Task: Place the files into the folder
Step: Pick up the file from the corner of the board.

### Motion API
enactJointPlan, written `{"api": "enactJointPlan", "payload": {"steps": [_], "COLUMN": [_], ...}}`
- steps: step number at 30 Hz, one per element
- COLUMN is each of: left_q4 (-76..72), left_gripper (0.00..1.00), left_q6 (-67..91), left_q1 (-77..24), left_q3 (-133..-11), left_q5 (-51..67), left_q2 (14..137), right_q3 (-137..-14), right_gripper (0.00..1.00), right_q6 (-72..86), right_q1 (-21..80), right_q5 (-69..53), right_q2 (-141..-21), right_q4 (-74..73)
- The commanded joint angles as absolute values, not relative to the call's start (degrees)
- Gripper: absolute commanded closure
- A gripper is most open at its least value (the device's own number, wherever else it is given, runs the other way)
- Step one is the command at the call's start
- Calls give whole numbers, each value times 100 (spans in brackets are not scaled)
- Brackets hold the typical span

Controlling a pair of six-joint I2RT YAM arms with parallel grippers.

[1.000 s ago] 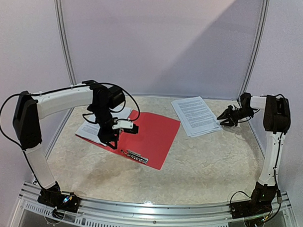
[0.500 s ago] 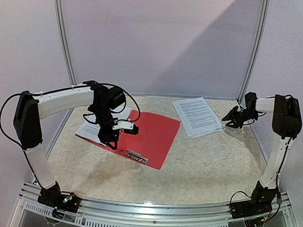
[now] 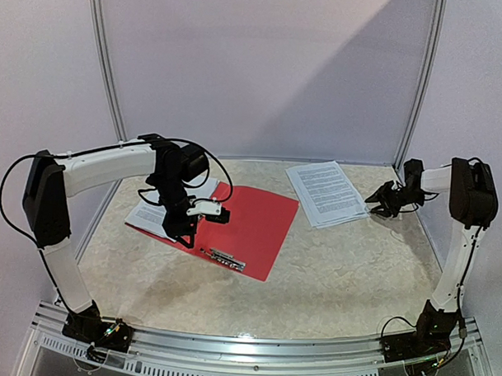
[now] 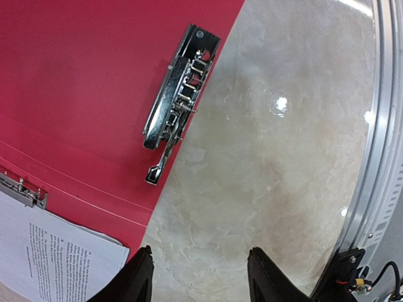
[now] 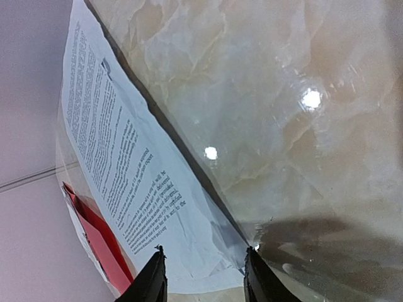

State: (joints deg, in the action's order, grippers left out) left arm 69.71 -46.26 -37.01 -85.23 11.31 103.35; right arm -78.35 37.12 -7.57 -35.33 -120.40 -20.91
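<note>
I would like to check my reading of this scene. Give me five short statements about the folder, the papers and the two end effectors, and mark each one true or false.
1. The red folder lies open and flat on the table. True.
2. The stack of printed sheets lies inside the folder. False: it lies on the bare table, to the right of the folder and apart from it.
3. The silver clip sits by the folder's near edge. True.
4. The left end effector is clamped on the clip. False: its fingers stand apart and empty above the folder.
5. The right end effector is open beside the stack. True.
</note>
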Motion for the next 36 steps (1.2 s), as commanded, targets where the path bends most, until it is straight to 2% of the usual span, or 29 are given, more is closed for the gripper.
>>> {"api": "enactJointPlan", "payload": {"steps": [1, 9, 14, 36], "left_q4": [6997, 6997, 6985, 6992], "left_gripper": [49, 49, 49, 49], "left_q6": [-4638, -4643, -4664, -4672], "left_q1": [-3788, -3798, -3797, -3832], "left_q3": [-8508, -8509, -8517, -8494], "left_q5": [1110, 1105, 1099, 1021], "left_q2": [10413, 10413, 10418, 10384], "right_q3": [-7749, -7449, -6997, -7339], "right_gripper": [59, 59, 60, 63], "right_q6": [3930, 3788, 3813, 4159], "right_q1": [-775, -778, -756, -714], "right_q5": [-3700, -3155, -3263, -3888], "right_q2": [-12251, -11704, -11392, -11991], "right_q4": [-1820, -2044, -1828, -1378]}}
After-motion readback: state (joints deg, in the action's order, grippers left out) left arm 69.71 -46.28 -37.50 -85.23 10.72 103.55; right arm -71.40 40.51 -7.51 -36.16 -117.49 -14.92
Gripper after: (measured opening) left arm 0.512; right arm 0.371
